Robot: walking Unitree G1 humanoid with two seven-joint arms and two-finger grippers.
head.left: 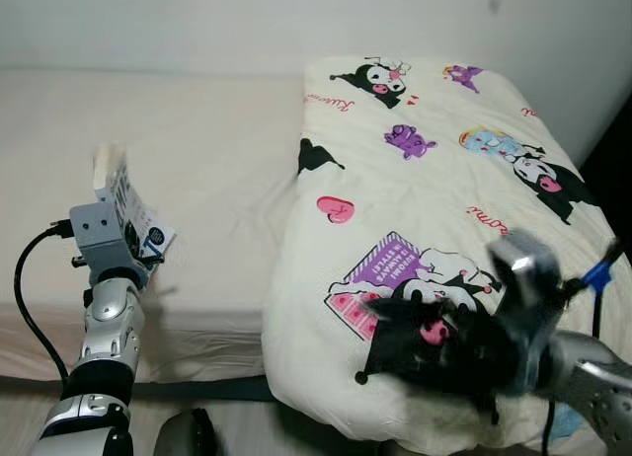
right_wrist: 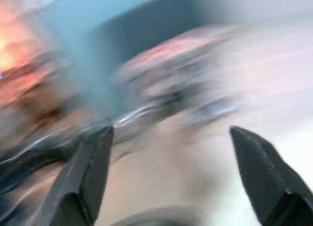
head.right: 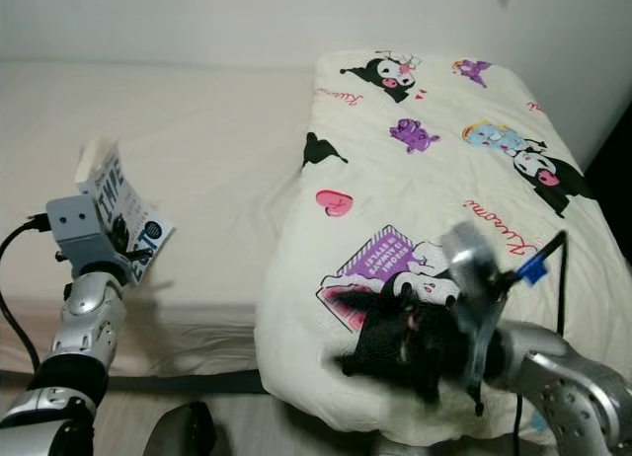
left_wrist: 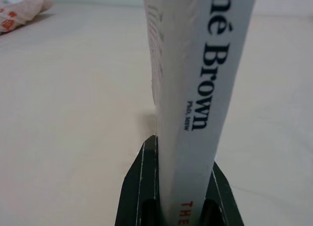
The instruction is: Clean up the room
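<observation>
Left tool [left_wrist: 178, 211] clamped on a white book [head.left: 126, 207], held upright above the beige bed [head.left: 207, 180], to the left of the cartoon-print duvet [head.left: 434, 180]. Right tool [right_wrist: 178, 177], motion-blurred, with fingers [right_wrist: 88, 177] spread wide, hovers over the duvet's near edge, gripping nothing
</observation>
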